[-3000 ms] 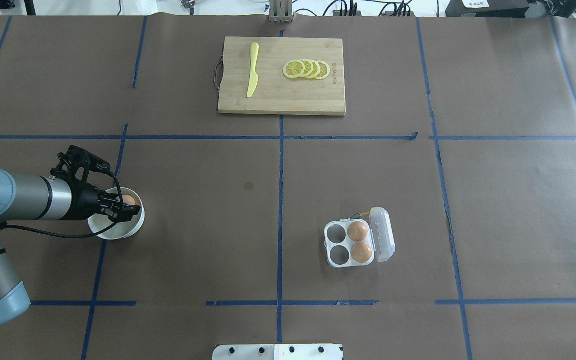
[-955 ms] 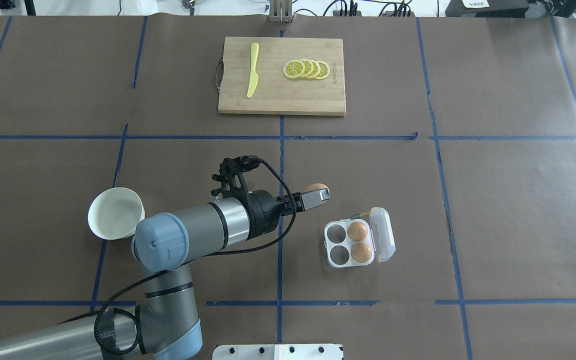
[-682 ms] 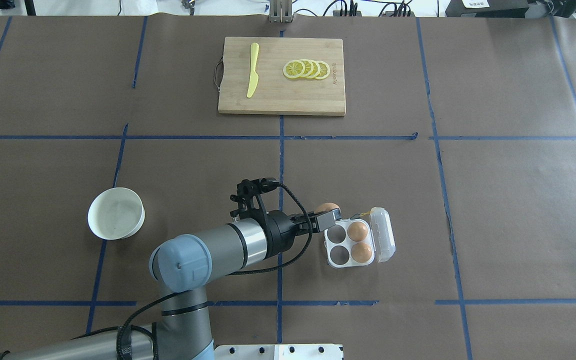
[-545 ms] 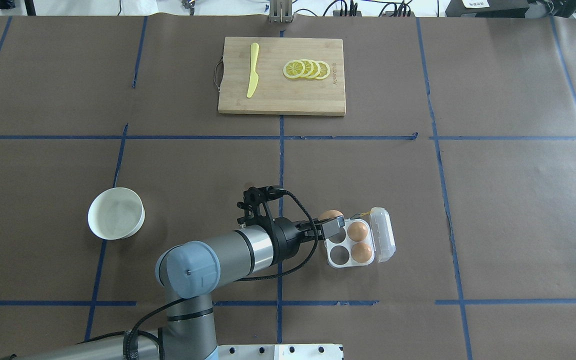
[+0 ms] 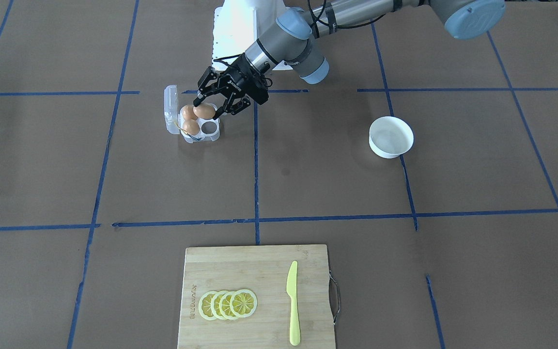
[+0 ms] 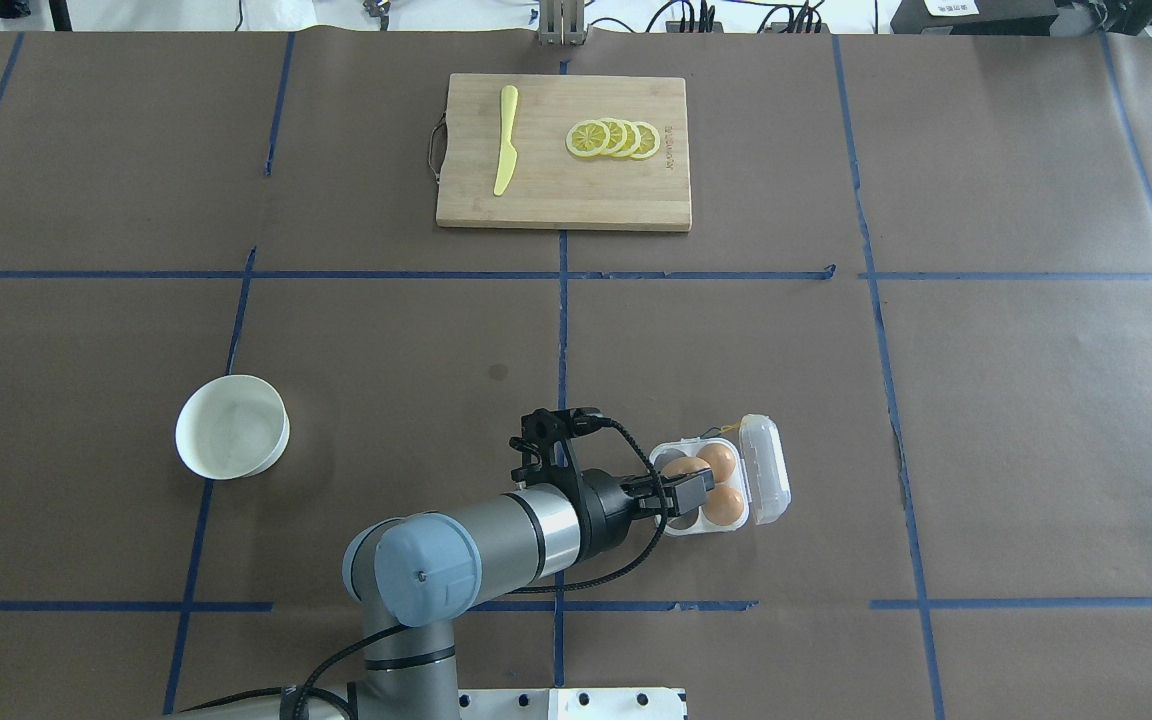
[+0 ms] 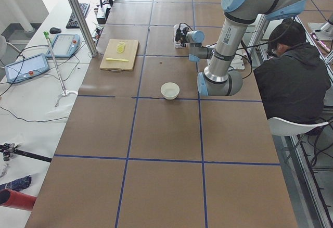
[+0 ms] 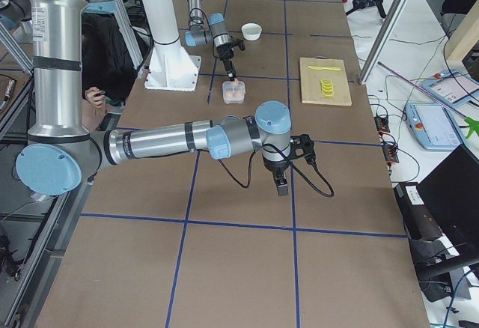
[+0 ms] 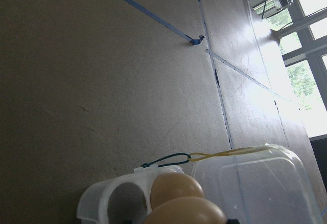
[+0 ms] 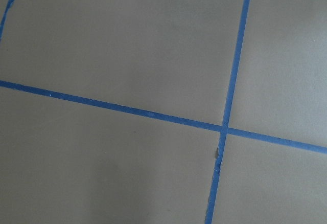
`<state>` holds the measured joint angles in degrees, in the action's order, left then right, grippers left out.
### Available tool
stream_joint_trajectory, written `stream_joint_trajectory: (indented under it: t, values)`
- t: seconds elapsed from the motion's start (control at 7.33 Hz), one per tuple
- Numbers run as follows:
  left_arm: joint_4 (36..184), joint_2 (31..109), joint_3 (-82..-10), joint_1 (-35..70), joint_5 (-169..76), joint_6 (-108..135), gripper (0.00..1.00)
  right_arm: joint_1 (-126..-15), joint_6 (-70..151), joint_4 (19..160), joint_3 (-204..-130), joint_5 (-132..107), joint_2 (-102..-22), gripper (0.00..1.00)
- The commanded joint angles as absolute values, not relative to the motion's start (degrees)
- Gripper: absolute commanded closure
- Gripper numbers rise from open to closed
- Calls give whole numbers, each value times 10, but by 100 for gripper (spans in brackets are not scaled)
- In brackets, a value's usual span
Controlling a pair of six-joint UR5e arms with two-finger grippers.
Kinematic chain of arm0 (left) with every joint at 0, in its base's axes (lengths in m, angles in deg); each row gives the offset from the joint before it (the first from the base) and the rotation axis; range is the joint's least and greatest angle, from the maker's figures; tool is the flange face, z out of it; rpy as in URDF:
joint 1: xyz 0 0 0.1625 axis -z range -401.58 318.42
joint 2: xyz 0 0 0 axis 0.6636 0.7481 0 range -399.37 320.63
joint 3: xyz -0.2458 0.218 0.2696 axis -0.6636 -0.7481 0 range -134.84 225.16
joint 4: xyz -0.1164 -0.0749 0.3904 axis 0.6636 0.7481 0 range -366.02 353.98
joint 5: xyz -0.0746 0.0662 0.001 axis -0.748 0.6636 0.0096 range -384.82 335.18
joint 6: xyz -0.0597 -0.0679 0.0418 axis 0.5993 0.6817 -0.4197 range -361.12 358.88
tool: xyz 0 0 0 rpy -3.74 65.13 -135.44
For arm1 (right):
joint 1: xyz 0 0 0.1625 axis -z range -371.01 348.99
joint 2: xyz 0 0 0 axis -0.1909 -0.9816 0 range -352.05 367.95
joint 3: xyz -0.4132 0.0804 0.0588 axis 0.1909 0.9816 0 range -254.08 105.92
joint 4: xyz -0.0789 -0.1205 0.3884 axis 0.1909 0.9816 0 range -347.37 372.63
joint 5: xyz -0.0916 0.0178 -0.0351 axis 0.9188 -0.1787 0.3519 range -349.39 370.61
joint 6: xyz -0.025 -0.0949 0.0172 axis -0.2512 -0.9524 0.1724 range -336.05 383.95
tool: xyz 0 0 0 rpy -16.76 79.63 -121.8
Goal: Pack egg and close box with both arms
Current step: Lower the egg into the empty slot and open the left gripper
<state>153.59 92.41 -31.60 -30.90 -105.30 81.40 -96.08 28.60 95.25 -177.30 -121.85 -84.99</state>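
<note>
My left gripper (image 6: 684, 487) is shut on an orange-brown egg (image 6: 680, 467) and holds it just over the left-hand cells of the clear box (image 6: 658, 472). The front-facing view shows the black fingers (image 5: 221, 107) around this egg (image 5: 204, 111), one bare cell (image 5: 209, 127) beside it. Two more eggs (image 6: 717, 460) (image 6: 726, 504) sit in the right-hand cells. The clear lid (image 6: 767, 468) lies open on the far side from my arm. The left wrist view shows the held egg (image 9: 186, 212) at its bottom edge. My right gripper (image 8: 281, 186) hangs over bare table; I cannot tell whether it is open.
The white bowl (image 6: 232, 427) stands at the left with nothing in it. A wooden cutting board (image 6: 546, 200) with a yellow knife (image 6: 505, 140) and lemon slices (image 6: 613, 138) lies at the far middle. A seated person (image 7: 291, 77) is beside the table.
My left gripper lifted the egg out of the white bowl, carried it right across the table, and now holds it over the box's left cells. The bowl is left without an egg.
</note>
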Motion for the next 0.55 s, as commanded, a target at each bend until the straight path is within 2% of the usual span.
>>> stream_joint_trajectory:
  t: [0.0,0.14,0.27,0.41]
  values:
    - [1536,930,-318,-318,-1053,814,59,-961,286,952,-1773,-1218,-850,0]
    - [1536,930,-319,-319,-1053,813,42,-961,286,952,-1773,-1218,-850,0]
    - [1536,929,-321,-319,-1053,793,29,-961,286,952,-1773,-1218,-849,0]
    - [1536,929,-321,-318,-1053,787,27,-961,286,952,-1773,-1218,-849,0]
